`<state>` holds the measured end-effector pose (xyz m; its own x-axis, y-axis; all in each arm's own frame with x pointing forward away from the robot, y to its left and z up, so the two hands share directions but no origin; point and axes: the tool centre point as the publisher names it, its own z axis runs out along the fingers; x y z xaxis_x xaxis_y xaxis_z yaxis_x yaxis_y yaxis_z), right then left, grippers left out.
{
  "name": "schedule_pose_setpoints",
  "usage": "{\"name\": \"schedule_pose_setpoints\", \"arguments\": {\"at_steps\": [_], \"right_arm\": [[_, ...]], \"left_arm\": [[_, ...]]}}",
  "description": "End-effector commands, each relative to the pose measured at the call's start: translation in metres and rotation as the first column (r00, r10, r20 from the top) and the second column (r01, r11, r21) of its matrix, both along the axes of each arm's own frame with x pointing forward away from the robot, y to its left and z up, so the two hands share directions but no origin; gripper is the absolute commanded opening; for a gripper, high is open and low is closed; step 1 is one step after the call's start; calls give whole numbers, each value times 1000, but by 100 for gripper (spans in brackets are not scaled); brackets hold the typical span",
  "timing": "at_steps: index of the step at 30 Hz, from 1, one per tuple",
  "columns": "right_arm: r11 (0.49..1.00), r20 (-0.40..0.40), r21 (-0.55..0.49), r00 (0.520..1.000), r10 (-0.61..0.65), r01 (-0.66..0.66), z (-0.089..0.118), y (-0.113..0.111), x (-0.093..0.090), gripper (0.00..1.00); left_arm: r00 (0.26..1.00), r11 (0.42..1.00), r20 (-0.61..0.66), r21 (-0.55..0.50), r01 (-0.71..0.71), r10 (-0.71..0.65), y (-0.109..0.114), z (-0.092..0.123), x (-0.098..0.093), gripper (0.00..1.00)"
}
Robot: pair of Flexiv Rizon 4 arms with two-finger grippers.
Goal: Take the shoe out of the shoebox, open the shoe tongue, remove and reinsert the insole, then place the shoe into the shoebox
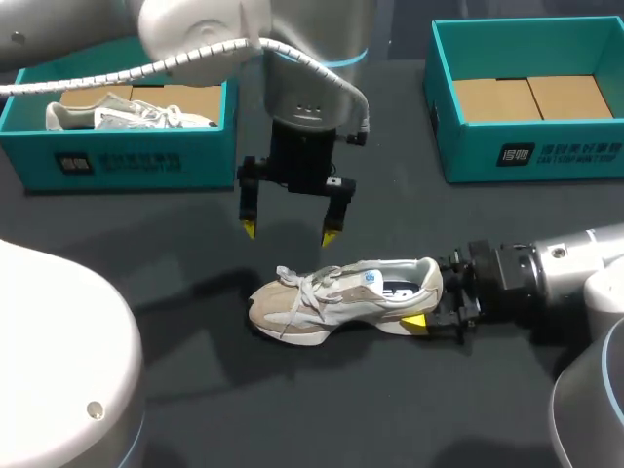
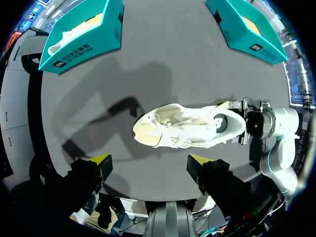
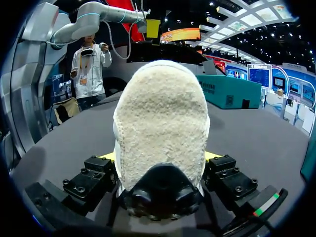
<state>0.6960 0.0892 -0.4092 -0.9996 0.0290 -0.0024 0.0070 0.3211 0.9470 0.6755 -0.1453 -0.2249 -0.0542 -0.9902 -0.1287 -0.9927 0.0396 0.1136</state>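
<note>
A beige and white shoe (image 1: 341,297) lies on its sole on the dark table, toe toward my left and heel toward my right. My right gripper (image 1: 431,297) comes in low from the right and is shut on the shoe's heel. In the right wrist view the fuzzy heel (image 3: 160,123) fills the space between its fingers. My left gripper (image 1: 290,233) hangs open just behind and above the laces, touching nothing. In the left wrist view the shoe (image 2: 187,126) lies ahead of its open gripper (image 2: 149,159).
A teal shoebox (image 1: 117,156) at the back left holds a second shoe (image 1: 127,115). Another teal shoebox (image 1: 531,151) at the back right shows only its cardboard floor. Bare dark tabletop (image 1: 292,400) stretches in front of the shoe.
</note>
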Motion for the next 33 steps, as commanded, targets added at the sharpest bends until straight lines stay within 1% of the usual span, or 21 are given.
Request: {"name": "schedule_pose_setpoints", "arguments": {"at_steps": [1, 4, 10, 16, 18, 19, 26, 27, 29, 33], "right_arm": [[1000, 0, -3, 1000, -2, 2, 1, -1, -1, 0], [1000, 0, -3, 1000, -2, 2, 1, -1, -1, 0], [1000, 0, -3, 1000, -2, 2, 1, -1, -1, 0], [1000, 0, -3, 1000, -2, 2, 1, -1, -1, 0], [1000, 0, -3, 1000, -2, 2, 1, -1, -1, 0], [1000, 0, -3, 1000, -2, 2, 1, -1, -1, 0], [1000, 0, -3, 1000, -2, 2, 1, -1, -1, 0], [1000, 0, -3, 1000, -2, 2, 1, -1, -1, 0], [1000, 0, -3, 1000, -2, 2, 1, -1, -1, 0], [1000, 0, -3, 1000, -2, 2, 1, -1, -1, 0]], "left_arm": [[1000, 1000, 0, 8, 1, -1, -3, 0, 1, 100], [1000, 1000, -7, 19, -19, 19, -18, -10, 4, 100], [1000, 999, -14, 35, -23, 24, -48, -22, 6, 100], [999, 998, -29, 61, -21, 22, -69, -35, 9, 100], [998, 998, -61, 54, 11, -8, -72, -37, 10, 100], [997, 999, -65, 37, 32, -30, -70, -36, 11, 100], [997, 999, -65, 37, 32, -30, -70, -36, 11, 100], [998, 998, -51, 55, 43, -40, -71, -39, 12, 100], [999, 995, -45, 101, -11, 16, -78, -48, 17, 100], [998, 993, -66, 115, -18, 26, -88, -57, 19, 100]]}}
